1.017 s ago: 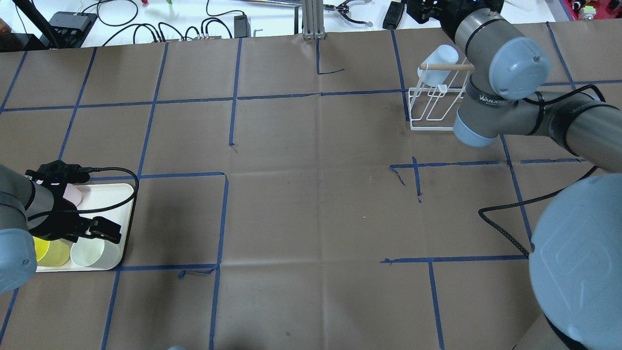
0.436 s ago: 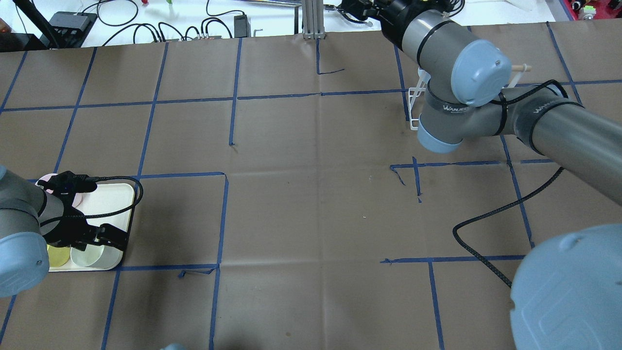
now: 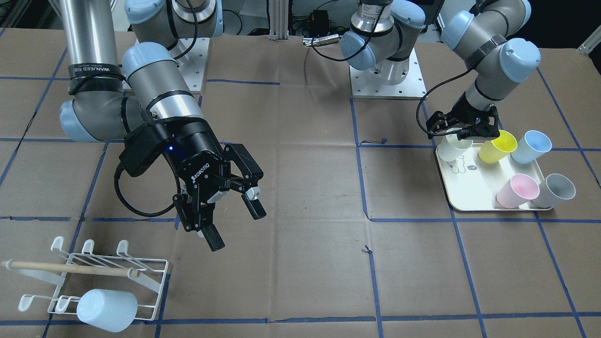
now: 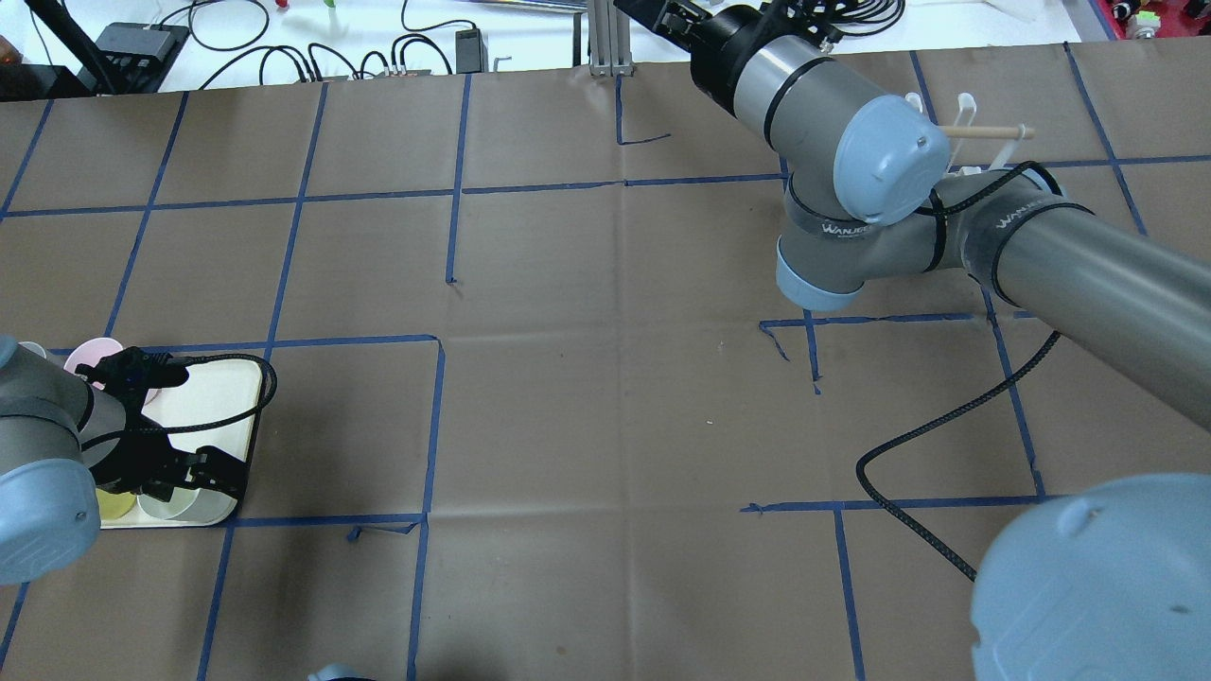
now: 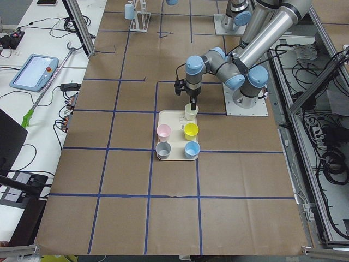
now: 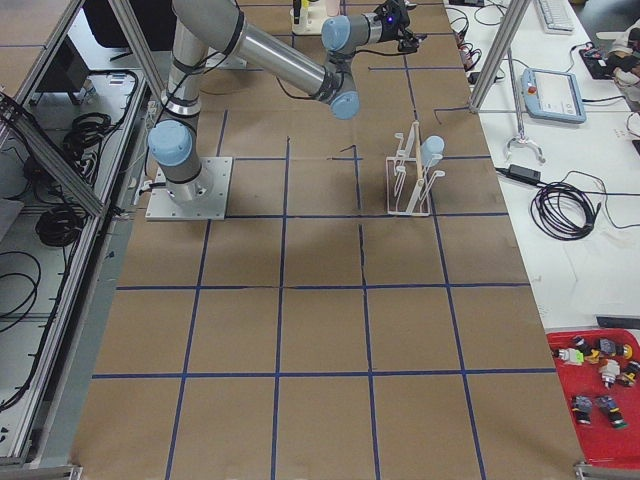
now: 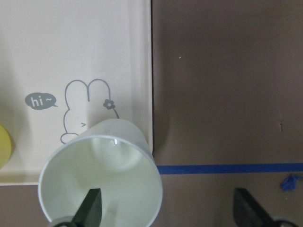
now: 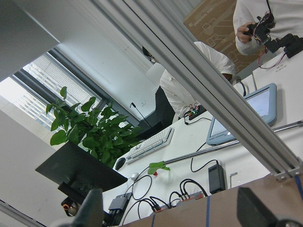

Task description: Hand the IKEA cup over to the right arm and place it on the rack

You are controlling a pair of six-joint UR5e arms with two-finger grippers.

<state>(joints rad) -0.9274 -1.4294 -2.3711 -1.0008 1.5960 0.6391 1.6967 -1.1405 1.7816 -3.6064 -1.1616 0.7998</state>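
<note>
Left wrist-mounted view first, because it decides the grasp. The left gripper [image 7: 170, 209] is spread wide and holds nothing. One black finger [image 7: 91, 209] hangs inside the mouth of the pale, off-white plastic IKEA cup [image 7: 102, 177]. The other is outside the cup and off the tray, above the brown paper table cover [image 7: 227, 85] near a strip of blue tape [image 7: 227, 168].

The cup stands mouth up, its long axis roughly vertical, in the corner of the cream rectangular tray with the bunny drawing [image 7: 94, 42]. The cup wall on the tray-edge side therefore lies between my two fingers. As I read it, closing would pinch that wall at the rim rather than wrap the body. I judge the pick is lined up but not yet made.

In the front-facing view a yellow cup [image 3: 497, 145] sits just beside my target, so I would lift straight up to avoid it. The blue cup [image 3: 530, 145], pink cup [image 3: 516, 190] and grey cup [image 3: 556, 190] are further along the tray.

The left arm is plainly the nearer one. The right gripper [image 3: 236, 228] is well apart on the other half of the table, raised, its fingers parted and empty. It hangs near the low white wire rack with the wooden dowel [image 3: 112, 259], where a pale blue upturned cup [image 3: 107, 310] already sits on a prong. The handover would have to happen somewhere between the two arms, so I expect a long carry for the left arm.
</note>
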